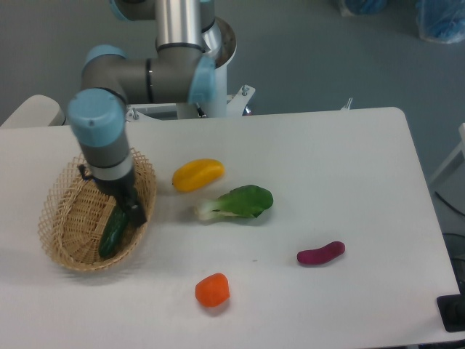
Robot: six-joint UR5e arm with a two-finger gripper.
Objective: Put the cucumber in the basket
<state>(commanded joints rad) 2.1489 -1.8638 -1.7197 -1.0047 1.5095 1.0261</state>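
cucumber (pixel 113 231): lying inside basket (pixel 62 240), right half, tilted | gripper (pixel 134 211): over basket's right rim, just beside cucumber's upper end; open or closed cannot be determined | tabletop (pixel 327 174): bok choy (pixel 236 203), yellow pepper (pixel 197 174), eggplant (pixel 320 253), orange vegetable (pixel 212 289)

Slender dark green cucumber (pixel 114 231), lying inside the basket (pixel 62 240) toward its right wall, angled with upper end at right, lower end at left. Oval tan wicker basket, lacy open-weave rim, resting at the surface's left side.
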